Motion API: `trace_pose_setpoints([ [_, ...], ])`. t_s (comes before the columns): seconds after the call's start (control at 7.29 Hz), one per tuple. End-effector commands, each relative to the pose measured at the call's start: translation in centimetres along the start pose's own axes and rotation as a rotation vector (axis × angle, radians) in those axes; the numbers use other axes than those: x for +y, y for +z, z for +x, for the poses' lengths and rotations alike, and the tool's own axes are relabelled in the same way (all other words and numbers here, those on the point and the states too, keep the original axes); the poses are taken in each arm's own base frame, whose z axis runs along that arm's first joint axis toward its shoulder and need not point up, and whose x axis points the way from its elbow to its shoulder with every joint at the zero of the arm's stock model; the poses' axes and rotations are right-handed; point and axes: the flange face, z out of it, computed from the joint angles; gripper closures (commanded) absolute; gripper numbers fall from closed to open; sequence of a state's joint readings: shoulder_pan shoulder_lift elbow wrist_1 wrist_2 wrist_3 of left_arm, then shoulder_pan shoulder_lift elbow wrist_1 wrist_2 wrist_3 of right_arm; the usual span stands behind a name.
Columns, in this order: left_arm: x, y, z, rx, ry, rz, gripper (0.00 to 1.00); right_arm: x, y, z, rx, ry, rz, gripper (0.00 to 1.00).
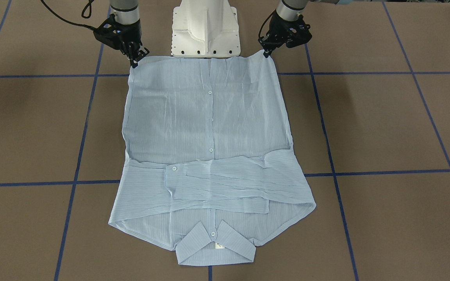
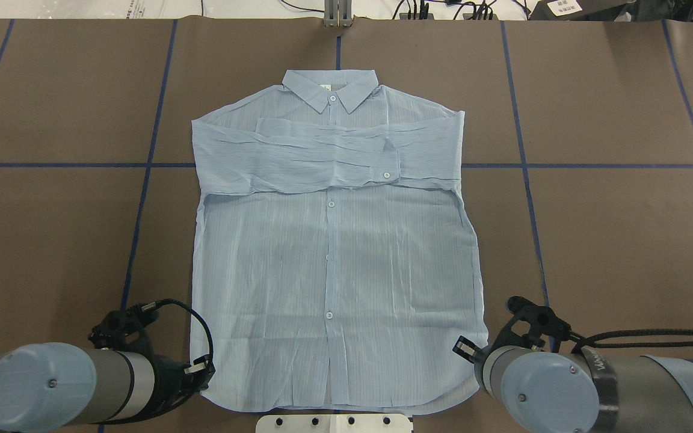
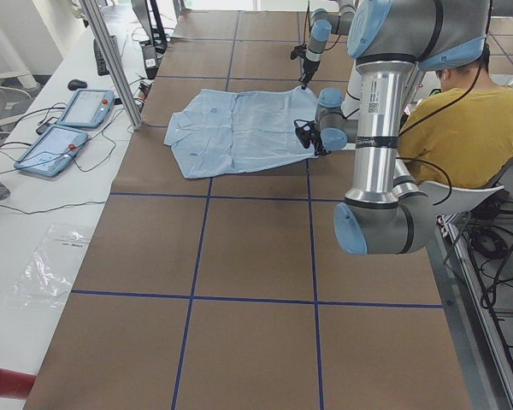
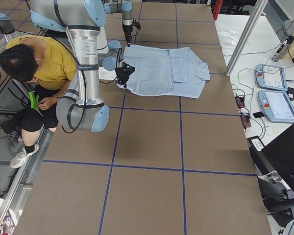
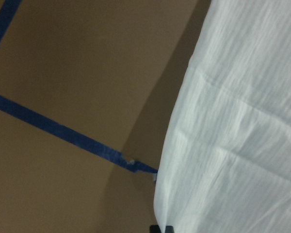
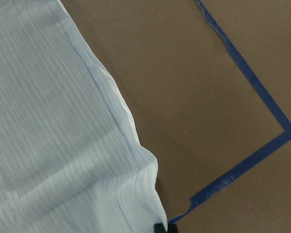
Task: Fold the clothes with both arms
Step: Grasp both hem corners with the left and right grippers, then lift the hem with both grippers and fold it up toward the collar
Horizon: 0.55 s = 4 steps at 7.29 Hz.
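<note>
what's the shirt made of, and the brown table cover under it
The shirt: thin, sheer woven cloth, perhaps light cotton; matte, crinkled, the brown shows faintly through. The table cover: probably kraft paper or card; flat, matte, with blue tape lines.

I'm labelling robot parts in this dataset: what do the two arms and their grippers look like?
Both the left arm and right arm are grey-silver tubes with pale blue joint caps, each with a small printed label. The left gripper and right gripper are black, with thin fingers. Black cables run along the arms.
</note>
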<state>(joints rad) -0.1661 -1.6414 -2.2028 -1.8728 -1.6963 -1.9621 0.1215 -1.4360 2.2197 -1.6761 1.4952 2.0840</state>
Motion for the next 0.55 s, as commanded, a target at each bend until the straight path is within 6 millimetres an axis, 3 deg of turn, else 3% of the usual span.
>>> trace_pose_setpoints([
  [0.0, -5.0, -6.1, 5.3, 0.148, -0.064, 0.035, 1.0, -5.4, -4.5, -2.4, -0.105, 0.095, 0.034, 1.0],
  [0.27, -9.1, -9.0, 7.6, 0.183, -0.089, 0.114, 1.0, -10.1, -8.4, -7.1, -0.217, 0.149, 0.067, 1.0],
  [0.41, -12.0, -9.6, 7.6, 0.153, -0.1, 0.178, 1.0, -13.6, -8.8, -7.6, -0.211, 0.123, 0.086, 1.0],
])
